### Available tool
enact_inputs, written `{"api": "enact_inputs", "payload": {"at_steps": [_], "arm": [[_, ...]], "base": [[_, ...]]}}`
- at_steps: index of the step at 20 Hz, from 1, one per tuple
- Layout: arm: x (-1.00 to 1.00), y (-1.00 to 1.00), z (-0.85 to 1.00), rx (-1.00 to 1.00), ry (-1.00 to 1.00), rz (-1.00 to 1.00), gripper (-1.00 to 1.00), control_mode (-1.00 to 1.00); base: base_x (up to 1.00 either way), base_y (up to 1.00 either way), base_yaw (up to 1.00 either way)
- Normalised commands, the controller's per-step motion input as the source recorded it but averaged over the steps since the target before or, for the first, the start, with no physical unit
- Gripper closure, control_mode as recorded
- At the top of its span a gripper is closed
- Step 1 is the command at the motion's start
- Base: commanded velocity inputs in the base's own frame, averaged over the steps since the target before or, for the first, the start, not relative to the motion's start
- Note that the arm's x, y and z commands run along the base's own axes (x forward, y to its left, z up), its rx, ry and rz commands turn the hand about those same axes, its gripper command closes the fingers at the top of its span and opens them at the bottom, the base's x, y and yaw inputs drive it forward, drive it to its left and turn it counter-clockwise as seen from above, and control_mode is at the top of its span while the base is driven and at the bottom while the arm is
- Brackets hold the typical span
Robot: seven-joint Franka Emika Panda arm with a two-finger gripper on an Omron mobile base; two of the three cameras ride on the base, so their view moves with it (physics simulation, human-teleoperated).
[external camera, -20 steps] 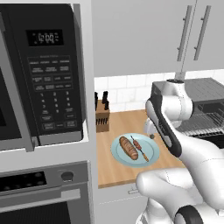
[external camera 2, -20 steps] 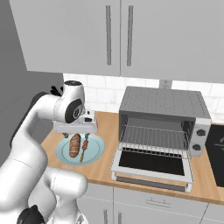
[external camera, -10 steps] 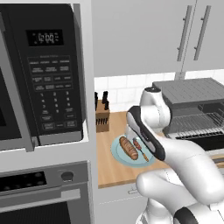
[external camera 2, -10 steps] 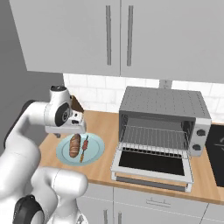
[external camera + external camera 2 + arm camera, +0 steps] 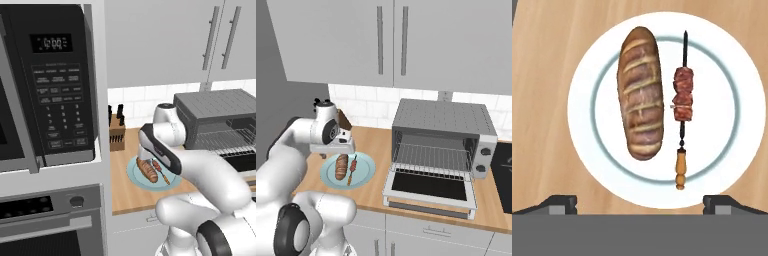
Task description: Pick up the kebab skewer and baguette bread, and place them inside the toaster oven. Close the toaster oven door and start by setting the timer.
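Jaws (image 5: 640,204) spread wide, holding nothing, above the white plate (image 5: 587,65). On the plate: baguette bread (image 5: 640,92) at left, kebab skewer (image 5: 682,107) just beside it, apart. Bare wooden surface (image 5: 542,100) around the plate. Toaster oven (image 5: 442,137) to the right, toaster oven door (image 5: 431,187) dropped open.

base views flank plate (image 5: 367,175), hand view overhead

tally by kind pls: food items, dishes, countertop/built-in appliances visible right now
Food: 2, the baguette and the kebab skewer, side by side, apart
Dishes: 1, the plate under both
Appliances: 4, the toaster oven with its door down, the microwave, the built-in oven, the black cooktop
Total: 7
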Motion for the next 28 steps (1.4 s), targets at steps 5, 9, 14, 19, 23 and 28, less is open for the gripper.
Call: {"api": "enact_inputs", "payload": {"at_steps": [5, 9, 14, 19, 23, 28], "arm": [[0.28, 0.05, -0.18, 0.00, 0.08, 0.00, -1.00, -1.00], [0.27, 0.04, -0.32, 0.00, 0.05, 0.00, -1.00, -1.00], [0.27, 0.01, -0.36, 0.00, 0.00, 0.00, -1.00, -1.00], [0.15, 0.01, -0.40, 0.00, 0.01, 0.00, -1.00, -1.00], [0.10, 0.03, -0.31, 0.00, 0.02, 0.00, -1.00, -1.00], [0.11, 0.13, -0.18, 0.00, 0.00, 0.00, -1.00, -1.00]], "base": [[0.00, 0.00, 0.00], [0.00, 0.00, 0.00], [0.00, 0.00, 0.00], [0.00, 0.00, 0.00], [0.00, 0.00, 0.00], [0.00, 0.00, 0.00]]}}
